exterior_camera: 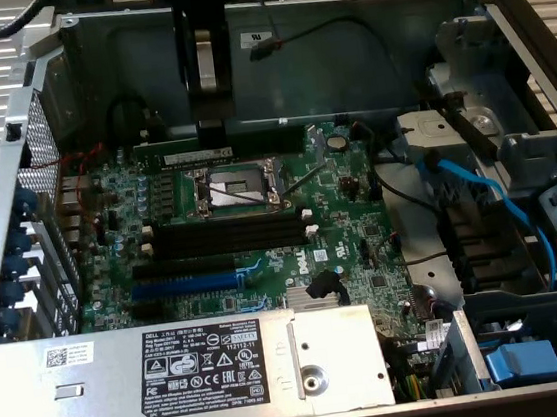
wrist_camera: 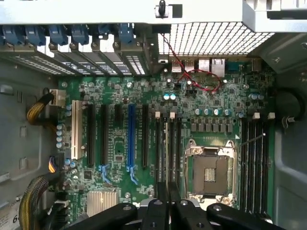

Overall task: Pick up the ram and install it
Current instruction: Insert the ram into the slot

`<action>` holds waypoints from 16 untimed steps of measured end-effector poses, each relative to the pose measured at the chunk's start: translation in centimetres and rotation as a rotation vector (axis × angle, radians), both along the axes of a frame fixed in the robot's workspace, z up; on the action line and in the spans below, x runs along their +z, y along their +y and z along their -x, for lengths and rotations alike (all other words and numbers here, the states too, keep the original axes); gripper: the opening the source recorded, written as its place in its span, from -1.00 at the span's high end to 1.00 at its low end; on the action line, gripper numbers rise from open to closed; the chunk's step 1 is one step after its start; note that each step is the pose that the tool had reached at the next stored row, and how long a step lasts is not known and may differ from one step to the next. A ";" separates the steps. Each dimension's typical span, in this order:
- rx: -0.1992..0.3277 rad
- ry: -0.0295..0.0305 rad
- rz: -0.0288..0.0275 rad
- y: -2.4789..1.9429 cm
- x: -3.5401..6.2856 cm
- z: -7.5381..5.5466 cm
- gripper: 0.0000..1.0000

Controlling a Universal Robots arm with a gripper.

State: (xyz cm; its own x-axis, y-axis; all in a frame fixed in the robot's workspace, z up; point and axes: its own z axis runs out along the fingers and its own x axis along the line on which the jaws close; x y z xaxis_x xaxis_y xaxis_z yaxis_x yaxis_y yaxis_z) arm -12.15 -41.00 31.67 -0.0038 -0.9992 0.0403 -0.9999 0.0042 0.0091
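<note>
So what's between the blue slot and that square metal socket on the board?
Long black slots with white end clips, plus a plain black slot; both views show them.

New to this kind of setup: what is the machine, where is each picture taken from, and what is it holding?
It is a single robot arm ending in a gripper. One picture comes from a camera standing off the arm, looking into an open computer case. The other comes from a camera on the arm's wrist, looking down past the jaws. Inside the case lies a green motherboard with a processor socket, long black slots and a blue slot. The jaws appear shut on the ram, a thin dark stick with a pale label, held on edge above the board.
</note>
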 end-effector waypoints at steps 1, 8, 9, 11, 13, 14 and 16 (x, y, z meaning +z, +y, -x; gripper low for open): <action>0.000 0.0000 -0.0280 -0.25 -0.10 0.0 0.76; -0.001 0.0002 -0.0584 -1.98 -1.96 -0.5 0.76; -0.001 -0.0002 -0.0607 -2.15 -2.32 -0.5 0.76; -0.001 0.0000 -0.0607 -2.15 -3.04 -0.5 0.76; -0.001 0.0000 -0.0607 -2.23 -3.64 -0.5 0.76; -0.001 0.0001 -0.0606 -2.40 -3.84 -0.5 0.76; -0.001 -0.0001 -0.0606 -2.80 -4.16 -0.5 0.76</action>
State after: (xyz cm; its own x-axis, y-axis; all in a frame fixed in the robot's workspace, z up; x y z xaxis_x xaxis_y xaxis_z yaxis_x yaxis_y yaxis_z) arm -11.65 -43.80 27.51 -0.0051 -0.9998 -0.0202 -0.9999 0.0049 0.0093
